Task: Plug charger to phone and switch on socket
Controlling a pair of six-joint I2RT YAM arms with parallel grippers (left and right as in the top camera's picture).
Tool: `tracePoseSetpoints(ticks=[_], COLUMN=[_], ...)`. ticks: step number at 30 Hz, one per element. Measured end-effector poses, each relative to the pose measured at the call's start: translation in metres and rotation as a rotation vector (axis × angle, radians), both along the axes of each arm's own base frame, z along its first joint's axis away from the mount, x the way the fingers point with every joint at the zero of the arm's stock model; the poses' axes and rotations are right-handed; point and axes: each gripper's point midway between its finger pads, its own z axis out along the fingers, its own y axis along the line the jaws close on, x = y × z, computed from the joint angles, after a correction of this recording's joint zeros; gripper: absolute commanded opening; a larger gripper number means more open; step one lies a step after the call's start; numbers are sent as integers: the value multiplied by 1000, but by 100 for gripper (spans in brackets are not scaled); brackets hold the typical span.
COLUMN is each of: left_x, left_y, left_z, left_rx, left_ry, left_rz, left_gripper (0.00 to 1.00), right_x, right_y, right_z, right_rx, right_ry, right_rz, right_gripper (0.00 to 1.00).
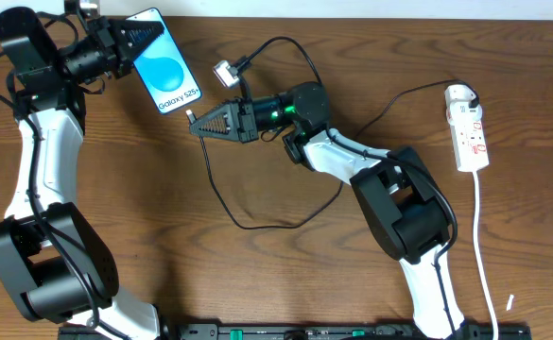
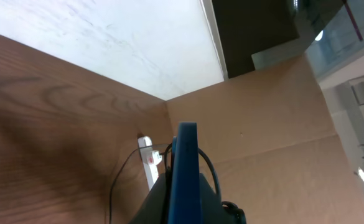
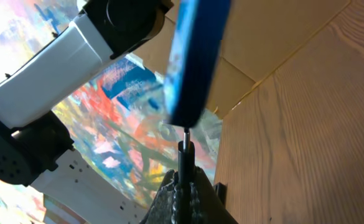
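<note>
The phone [image 1: 167, 76], blue screen with "Galaxy S25" text, is held tilted off the table at the back left by my left gripper [image 1: 136, 40], which is shut on its top end. In the left wrist view the phone [image 2: 185, 171] shows edge-on between the fingers. My right gripper [image 1: 200, 126] is shut on the charger plug [image 1: 191, 115], whose tip sits just below the phone's lower edge. In the right wrist view the plug [image 3: 185, 152] points up at the phone's bottom edge [image 3: 191, 68], tip nearly touching. The black cable [image 1: 229, 203] loops across the table. The socket [image 1: 469, 127] lies at the right.
A small silver wrist camera sits behind the right gripper. The strip's white cord [image 1: 484, 255] runs down toward the front right edge. The strip also shows in the left wrist view [image 2: 149, 163].
</note>
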Motion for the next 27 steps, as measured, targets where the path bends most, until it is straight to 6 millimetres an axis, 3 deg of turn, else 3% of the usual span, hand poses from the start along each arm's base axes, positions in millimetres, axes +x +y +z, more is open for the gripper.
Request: tracePoseSetpoints(ticks=[17,27], left_x=[0,-2], left_y=[-3,-20], left_z=[0,0], left_rx=[11,14], left_ry=[-18,-24], left_rz=[-8,-44], left_gripper=[7,7], right_x=[-1,-1], right_y=[0,0], right_z=[1,1], right_rx=[-1,0], right_ry=[12,12], right_rz=[3,3], right_gripper=[1,1])
